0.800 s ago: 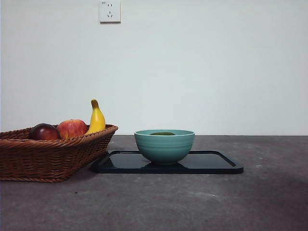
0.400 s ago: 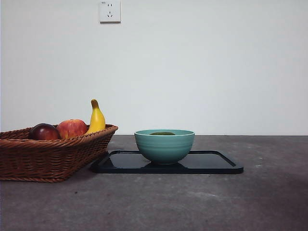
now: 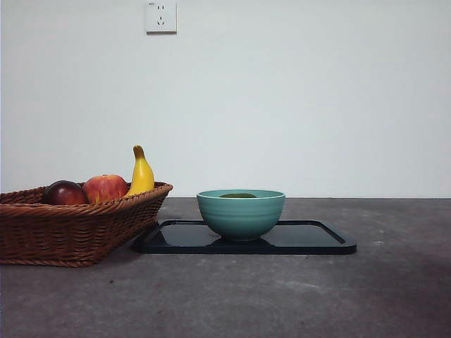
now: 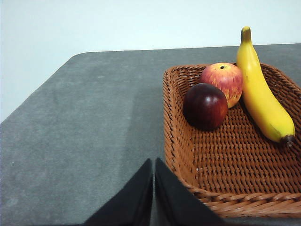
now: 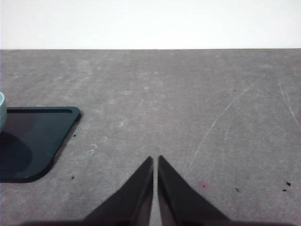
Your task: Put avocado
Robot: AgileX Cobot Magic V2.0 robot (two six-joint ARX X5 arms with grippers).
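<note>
1. Left gripper (image 4: pixel 153 188): jaws closed, empty, hovering just outside the wicker basket (image 4: pixel 188 165).
2. Right gripper (image 5: pixel 155 188): jaws closed, empty, above bare table beside the black tray (image 5: pixel 37 141).
3. Avocado (image 3: pixel 238 195): apparently resting inside the teal bowl (image 3: pixel 241 215); only a dark-green sliver shows.
4. Step status: placement appears complete; no further grasp required.
5. Surroundings: banana (image 4: pixel 261 94), apple (image 4: pixel 225 80), dark-red fruit (image 4: pixel 205 106) remain in the basket; nothing obstructs.

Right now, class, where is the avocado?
In the front view, the avocado lies inside the teal bowl, only its top showing above the rim; the bowl stands on the black tray, right of the wicker basket.
</note>
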